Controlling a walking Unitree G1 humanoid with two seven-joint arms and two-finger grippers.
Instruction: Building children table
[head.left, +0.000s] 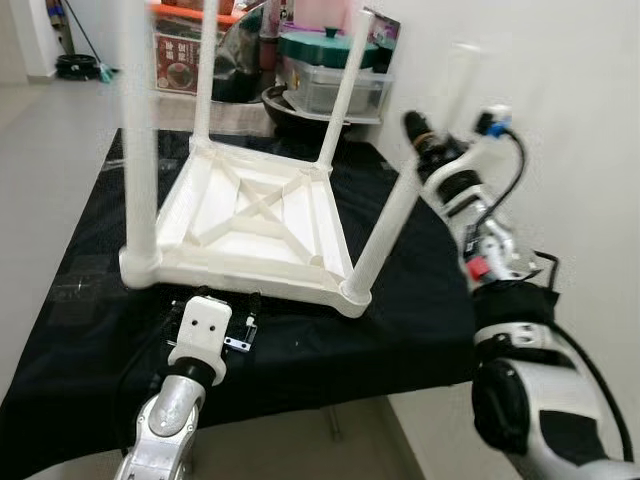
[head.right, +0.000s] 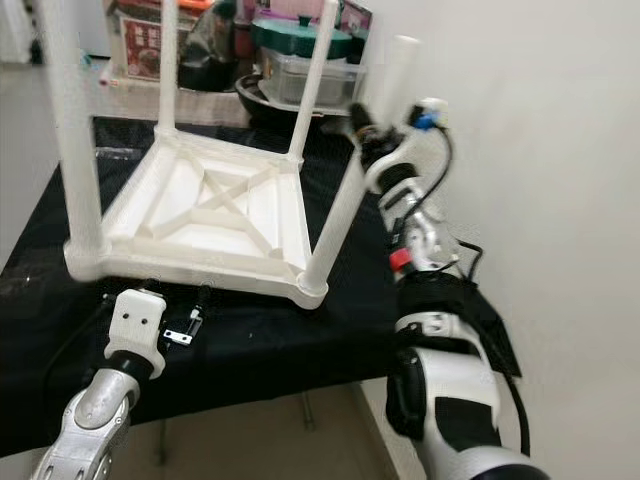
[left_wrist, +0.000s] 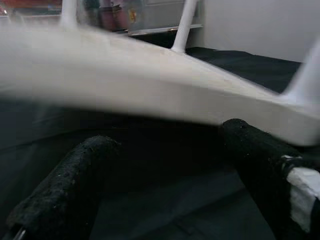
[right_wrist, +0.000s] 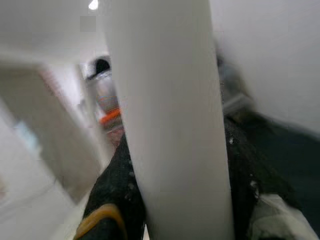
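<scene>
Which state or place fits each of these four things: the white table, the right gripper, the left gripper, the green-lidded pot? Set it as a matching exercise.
Things:
1. white table
2. right gripper
3. left gripper
4. green-lidded pot

States or places:
A. open, at the table's near edge
B. upside down on the black cloth
C. shut on a table leg
D. behind the table, on a clear box

Pairs: 1-B, 2-C, 3-A, 4-D
</scene>
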